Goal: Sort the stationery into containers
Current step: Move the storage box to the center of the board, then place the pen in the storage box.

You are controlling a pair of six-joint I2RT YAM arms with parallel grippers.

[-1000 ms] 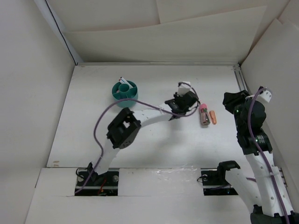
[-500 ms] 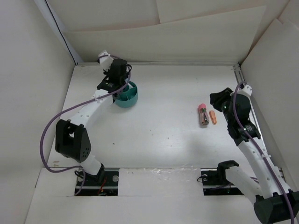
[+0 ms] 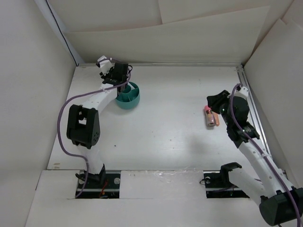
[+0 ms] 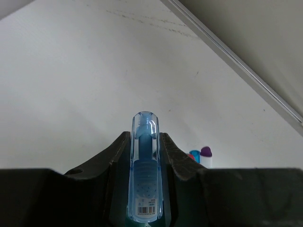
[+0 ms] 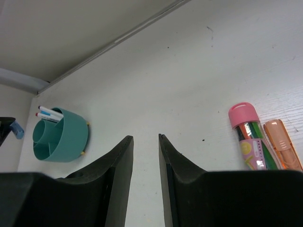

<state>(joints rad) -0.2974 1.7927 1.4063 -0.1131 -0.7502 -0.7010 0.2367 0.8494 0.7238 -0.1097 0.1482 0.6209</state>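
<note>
Pinching a blue translucent stick (image 4: 144,189) lengthwise between its fingers (image 4: 173,156), the left gripper (image 4: 145,139) hangs at the far-left rim of the teal organiser (image 3: 134,100) (white pens (image 5: 49,113) already stand inside). The right gripper (image 5: 145,138), empty and barely parted, faces the pink-capped tube (image 5: 248,137) and orange stick (image 5: 282,144) lying side by side on the table (image 3: 165,137). These 2 look light, stiff and slick; I'd grip across the barrel's middle.

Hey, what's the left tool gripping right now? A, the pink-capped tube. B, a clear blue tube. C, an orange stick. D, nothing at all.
B: the left wrist view shows the left tool shut on a clear blue tube, while the pink-capped tube and the orange stick lie on the table.
</note>
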